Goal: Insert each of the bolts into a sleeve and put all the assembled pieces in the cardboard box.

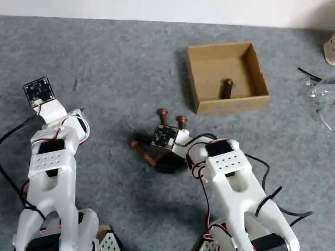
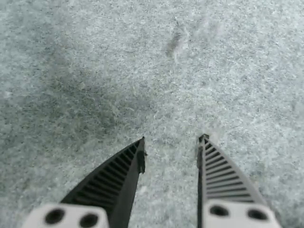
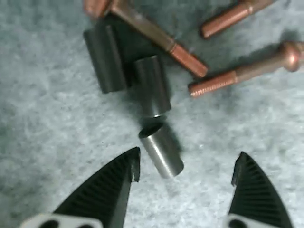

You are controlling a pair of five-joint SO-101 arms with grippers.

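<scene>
1. High view: we see the cardboard box (image 1: 231, 104) holding one assembled piece (image 1: 228, 88). Loose bolts (image 1: 163, 116) lie on the grey mat (image 1: 115, 68) beside the right arm (image 1: 230, 164).
2. Left wrist view: our left gripper (image 2: 172, 141) hangs released over the mat.
3. Right wrist view: our right gripper (image 3: 185, 164) is spread wide, one sleeve (image 3: 161, 149) lying between its fingers. Two other sleeves (image 3: 152, 85) and four bolts lie just beyond.

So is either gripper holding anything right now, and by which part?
Nothing is held. The left gripper is open over the carpet; the right gripper is open above a loose sleeve, not touching it.
</scene>
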